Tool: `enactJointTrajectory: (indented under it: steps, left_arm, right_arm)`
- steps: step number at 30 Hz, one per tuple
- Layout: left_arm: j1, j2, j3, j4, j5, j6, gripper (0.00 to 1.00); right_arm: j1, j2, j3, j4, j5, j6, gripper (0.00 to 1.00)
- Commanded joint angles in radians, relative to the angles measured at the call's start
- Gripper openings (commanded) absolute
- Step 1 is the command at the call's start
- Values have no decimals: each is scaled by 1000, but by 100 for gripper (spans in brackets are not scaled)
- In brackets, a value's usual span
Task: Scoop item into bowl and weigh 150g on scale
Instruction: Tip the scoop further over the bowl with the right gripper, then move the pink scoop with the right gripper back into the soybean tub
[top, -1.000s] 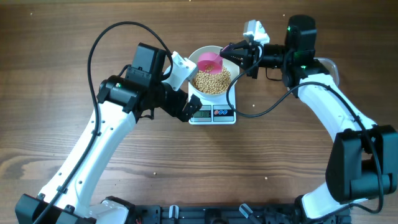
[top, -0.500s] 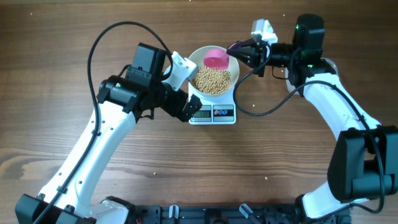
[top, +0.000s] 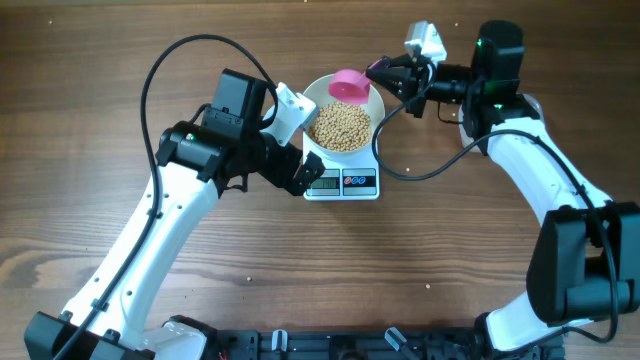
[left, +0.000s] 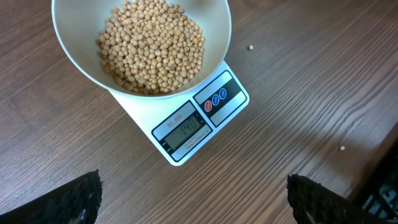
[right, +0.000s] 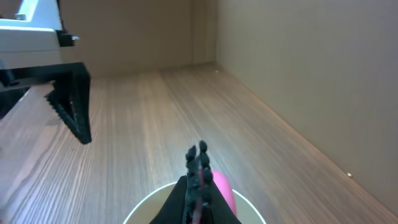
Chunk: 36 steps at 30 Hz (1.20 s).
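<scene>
The white bowl (top: 317, 92) stands on the white scale (top: 342, 184) and holds a heap of tan beans (top: 342, 125). My right gripper (top: 383, 72) is shut on the handle of a pink scoop (top: 348, 86), which hangs over the bowl's far rim. In the right wrist view the shut gripper (right: 199, 155) pinches the scoop (right: 225, 188) above the bowl's rim (right: 142, 205). My left gripper (top: 303, 177) stands open at the scale's left side, holding nothing. In the left wrist view its fingertips (left: 81, 199) sit wide apart below the scale (left: 231, 99), the bowl (left: 74, 59) and the beans (left: 152, 46).
Two loose beans (left: 250, 47) lie on the wooden table to the right of the scale. The left arm's finger (right: 69, 109) shows at the upper left of the right wrist view. A wall edge runs along the table's far side.
My right gripper has carried the pink scoop up and back from over the beans to the bowl's far rim. The left arm has not moved.
</scene>
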Motion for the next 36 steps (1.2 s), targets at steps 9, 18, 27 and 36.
enactJointTrajectory:
  steps: [9,18,27,36]
  left_arm:
    - [-1,-4,11,2,15,16,100]
    - [-1,-4,11,2,15,16,100]
    - [-1,-4,11,2,15,16,100]
    - [-1,-4,11,1,15,16,100]
  right_arm:
    - [3,-22,10,30,39,169,4]
    - [-137,-23,10,195,109,855,4]
    - [-318,-62,11,-39,356,931,4]
    - [-404,-269,93,-611,827,744,4]
